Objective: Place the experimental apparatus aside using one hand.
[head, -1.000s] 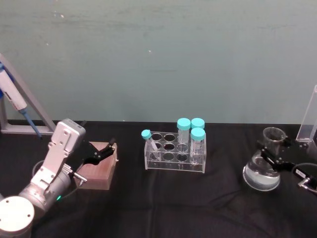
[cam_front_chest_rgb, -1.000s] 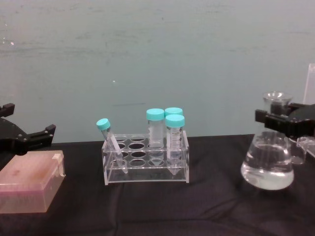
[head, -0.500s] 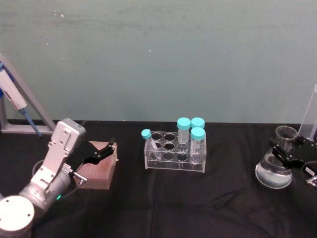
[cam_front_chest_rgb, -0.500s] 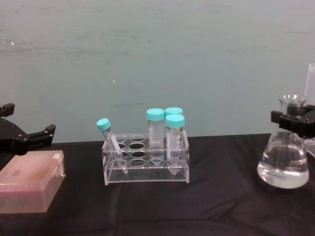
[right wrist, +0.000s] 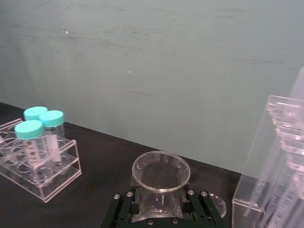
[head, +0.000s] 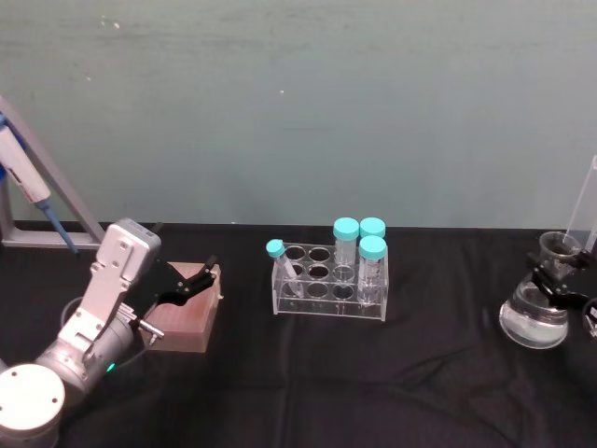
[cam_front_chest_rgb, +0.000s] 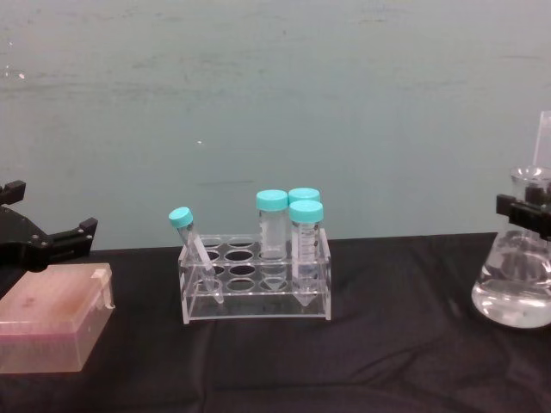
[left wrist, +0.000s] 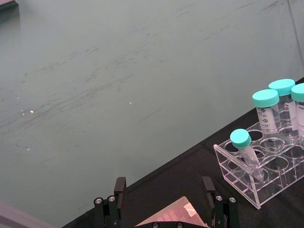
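Observation:
A large conical flask (head: 534,324) holding clear liquid sits at the far right of the black cloth. My right gripper (head: 562,269) is shut on its neck, just under the rim (right wrist: 160,167). In the chest view the flask (cam_front_chest_rgb: 515,297) hangs low at the right edge, and I cannot tell if its base touches the cloth. The tall clear acrylic stand (right wrist: 280,180) rises close beside the flask, at the table's right end (head: 588,210). My left gripper (head: 199,276) stays open and still over a pink box (head: 184,320) at the left.
A clear rack (head: 328,280) with several teal-capped tubes stands mid-table, also seen as the rack (cam_front_chest_rgb: 256,277) in the chest view. A grey frame holding a blue-and-white pipette (head: 28,187) leans at the far left. Black cloth lies bare in front of the rack.
My right gripper has carried the flask steadily to the right, away from the tube rack and toward the acrylic stand. The left arm has not moved.

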Tool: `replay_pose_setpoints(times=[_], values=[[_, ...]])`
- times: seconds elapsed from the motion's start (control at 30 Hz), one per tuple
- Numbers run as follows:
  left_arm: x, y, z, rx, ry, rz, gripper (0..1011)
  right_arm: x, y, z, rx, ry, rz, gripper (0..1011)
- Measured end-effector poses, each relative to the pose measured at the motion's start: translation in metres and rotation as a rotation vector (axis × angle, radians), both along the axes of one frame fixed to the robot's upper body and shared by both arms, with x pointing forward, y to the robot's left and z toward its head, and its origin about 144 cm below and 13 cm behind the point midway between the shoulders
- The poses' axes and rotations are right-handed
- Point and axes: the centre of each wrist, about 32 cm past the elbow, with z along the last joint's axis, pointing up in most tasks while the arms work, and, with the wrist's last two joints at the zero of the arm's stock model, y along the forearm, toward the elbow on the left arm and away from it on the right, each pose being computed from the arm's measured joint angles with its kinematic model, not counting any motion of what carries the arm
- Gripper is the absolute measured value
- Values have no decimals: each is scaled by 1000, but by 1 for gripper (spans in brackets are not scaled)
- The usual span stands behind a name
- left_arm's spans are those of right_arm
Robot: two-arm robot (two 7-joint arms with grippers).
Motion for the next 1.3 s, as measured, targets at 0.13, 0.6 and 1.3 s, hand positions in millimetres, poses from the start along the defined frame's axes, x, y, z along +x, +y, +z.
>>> replay_pose_setpoints(times=[0.13, 0.6, 1.3], values=[[0, 0, 0, 0, 0, 0, 1000, 1, -3, -1, 4, 3, -23, 452], [0, 0, 0, 0, 0, 0, 1000, 0, -5, -2, 4, 10, -52, 452], [0, 0, 0, 0, 0, 0, 1000, 3, -7, -3, 4, 16, -86, 452]])
